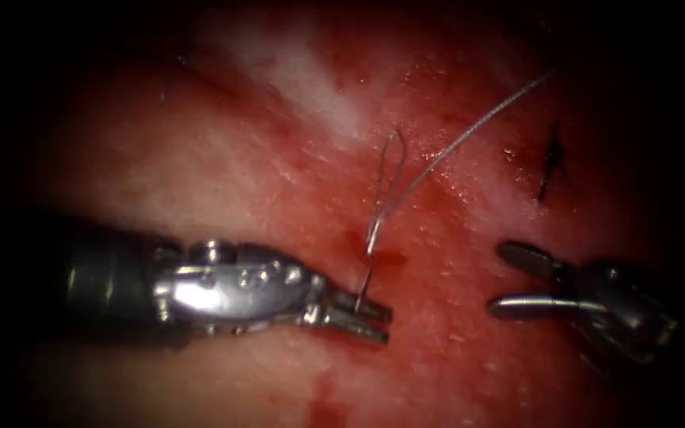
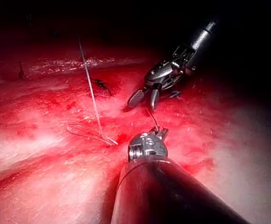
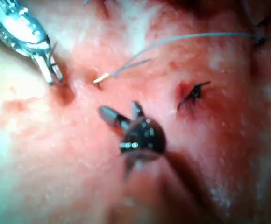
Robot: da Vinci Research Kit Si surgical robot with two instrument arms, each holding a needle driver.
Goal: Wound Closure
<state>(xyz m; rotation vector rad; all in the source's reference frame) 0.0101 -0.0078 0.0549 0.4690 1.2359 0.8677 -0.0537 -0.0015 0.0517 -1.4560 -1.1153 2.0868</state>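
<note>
Two end effectors: left (image 1: 370, 315) pinched the needle (image 1: 365, 287) near its tip; right (image 1: 517, 279) spread, empty. A loose grip could drop the needle onto the tissue (image 1: 279, 158).

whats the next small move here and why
Probably ease the left tool away from the tissue to bring the needle out. Its shut jaws hold the needle's tip end, the swaged end and thread sit at the surface, and the right tool is open, holding nothing.
</note>
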